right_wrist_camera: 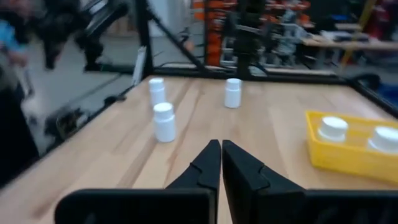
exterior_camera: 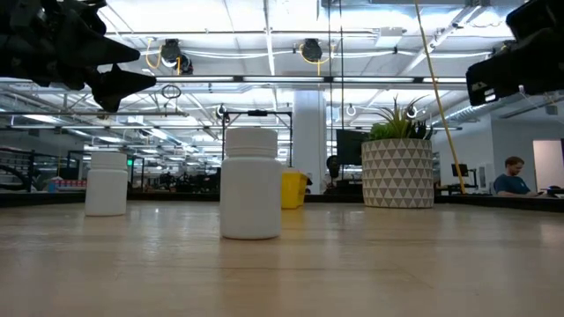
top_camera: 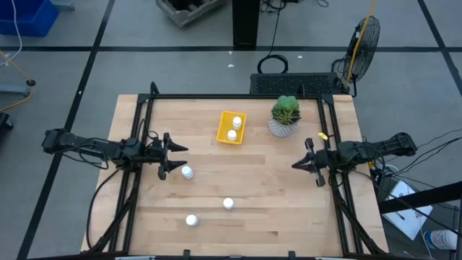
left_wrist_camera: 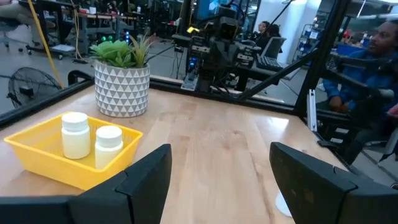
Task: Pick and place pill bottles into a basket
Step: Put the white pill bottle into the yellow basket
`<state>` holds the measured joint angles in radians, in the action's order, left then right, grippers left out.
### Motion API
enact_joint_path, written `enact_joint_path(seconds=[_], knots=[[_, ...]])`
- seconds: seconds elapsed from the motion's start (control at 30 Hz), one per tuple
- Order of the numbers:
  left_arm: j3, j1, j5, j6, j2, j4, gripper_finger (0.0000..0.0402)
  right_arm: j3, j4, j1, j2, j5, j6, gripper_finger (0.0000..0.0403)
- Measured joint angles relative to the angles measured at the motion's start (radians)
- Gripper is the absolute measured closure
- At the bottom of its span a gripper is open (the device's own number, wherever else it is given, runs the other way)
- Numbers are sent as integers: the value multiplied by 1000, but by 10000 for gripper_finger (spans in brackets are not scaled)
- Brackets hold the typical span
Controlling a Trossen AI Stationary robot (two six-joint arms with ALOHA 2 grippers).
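High view shows two pill bottles [top_camera: 233, 128] inside the basket [top_camera: 224, 136], three outside it on the bench [top_camera: 274, 188]; left end effector [top_camera: 175, 157] gapes wide, empty, right end effector [top_camera: 297, 165] is closed.

In the high view the table [top_camera: 260, 209] fills the centre of the frame. The basket [top_camera: 224, 135] lies in the upper middle of the table, with two pill bottles inside it: one [top_camera: 236, 121] toward the top of the frame, the other [top_camera: 232, 134] just below it. The potted plant [top_camera: 285, 115] stands right of the basket, near it but apart.

Three further bottles stand on the bare table. One [top_camera: 187, 172] is at left of centre, just right of the left gripper [top_camera: 175, 155]. Another [top_camera: 228, 204] is lower, near mid-frame. The last [top_camera: 191, 220] is lowest, below and left of that one.

The right gripper [top_camera: 299, 165] sits at the right side of the table, level with the left gripper and below the plant.
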<state>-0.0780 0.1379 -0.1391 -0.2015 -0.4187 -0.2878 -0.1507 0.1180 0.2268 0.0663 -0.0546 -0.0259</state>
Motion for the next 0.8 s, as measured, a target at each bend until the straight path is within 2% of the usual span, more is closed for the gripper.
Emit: enact_joint_path(seconds=[0.13,0.27,0.4,0.5,0.6,0.73,0.8], knots=[[0,0,15,-70,0,-61,128,18,-6,0,-3,-25,-124,396],[0,0,-23,-152,0,-133,128,42,-23,0,-3,-21,-145,392],[0,0,-117,-396,0,-235,128,82,-78,0,-3,-21,-145,391],[0,0,-127,-549,1,-338,128,117,-145,0,-1,-17,-146,392],[0,0,-35,-665,1,-391,128,132,-191,-1,-1,-24,-145,390],[-7,-1,42,-602,-6,-417,128,132,-201,-1,-1,-24,-145,391],[-17,0,115,-574,-8,-399,128,133,-202,-1,0,-24,-145,392]])
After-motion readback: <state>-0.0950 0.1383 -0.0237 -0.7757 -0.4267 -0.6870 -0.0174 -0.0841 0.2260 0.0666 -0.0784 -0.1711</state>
